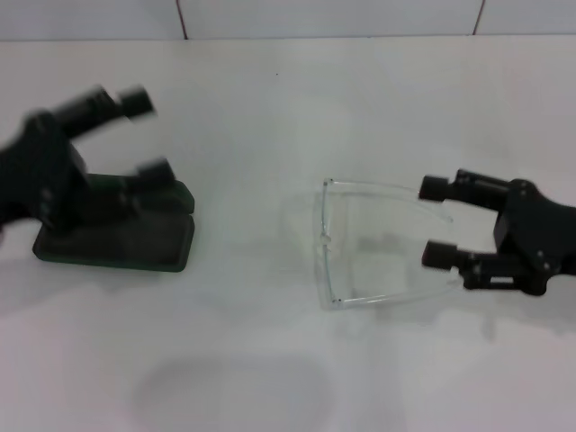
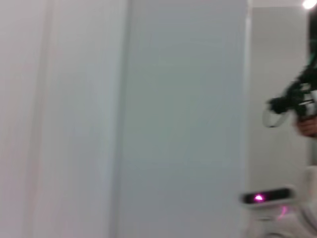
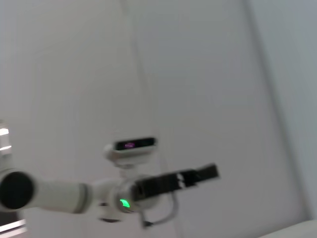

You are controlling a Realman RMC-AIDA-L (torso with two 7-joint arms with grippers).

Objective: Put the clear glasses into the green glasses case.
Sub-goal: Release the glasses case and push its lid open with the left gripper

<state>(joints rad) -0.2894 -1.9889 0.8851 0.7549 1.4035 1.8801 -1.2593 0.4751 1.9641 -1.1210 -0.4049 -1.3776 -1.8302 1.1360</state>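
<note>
Glasses (image 1: 346,243): flat on the white table (image 1: 270,360), right of centre in the head view. Lens edge toward the case side; both clear arms unfolded, extending toward the right gripper. Far arm tip well below the upper right finger, no contact; near arm tip well below the lower right finger, likewise no contact.

Right gripper (image 1: 436,221): raised at the table's right side, fingers spread apart, nothing clamped. Opening well above the arm tips of the glasses.

Case (image 1: 117,238): dark green, at the table's left side, well apart from the glasses. Base flat on the table with rounded near corners visible; lid state hard to confirm behind the gripper. Bare table strip between case edge and lens edge, unobstructed.

Left gripper (image 1: 148,135): above the case, blurred, fingers spread apart, nothing clamped. Lower finger overlaps the case's far right portion in the head view; contact not determinable.

Near half of the table: open surface from front edge up to case and glasses. Far edge meets a light tiled wall (image 1: 333,16).

Left wrist view: pale wall panels, with a dark gripper and a white part with a pink light at the right edge. Right wrist view: wall panels and a white arm (image 3: 59,193) with a green light, farther off.
</note>
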